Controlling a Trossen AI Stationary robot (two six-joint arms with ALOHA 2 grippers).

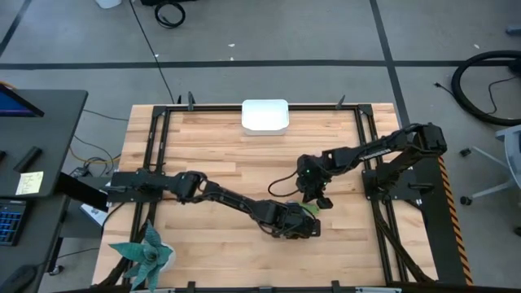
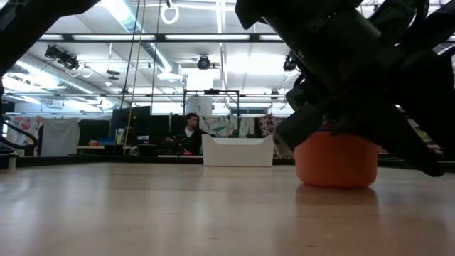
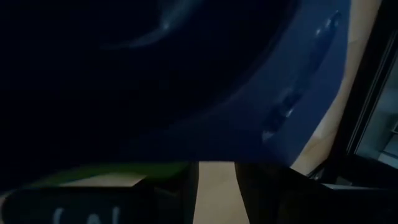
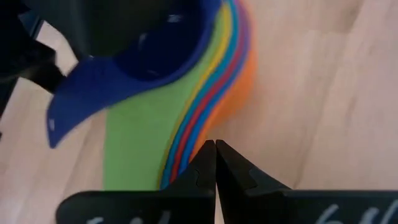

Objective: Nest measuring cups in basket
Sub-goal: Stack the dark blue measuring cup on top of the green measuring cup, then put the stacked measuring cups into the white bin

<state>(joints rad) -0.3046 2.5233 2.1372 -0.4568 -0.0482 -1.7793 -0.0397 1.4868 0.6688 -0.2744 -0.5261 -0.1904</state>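
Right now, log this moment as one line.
left gripper: holding dark blue cup at cup stack | right gripper: shut, beside stack | basket: far edge, apart

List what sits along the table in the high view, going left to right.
Teal star-shaped plant decoration → white rounded plastic basket → left gripper over the stacked plastic measuring cups → right gripper.

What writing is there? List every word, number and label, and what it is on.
None can be read.
White marks on the right gripper: cut off, unreadable.
White marks on the left gripper: blurred.
Writing on the yellow note on the side desk: too small.
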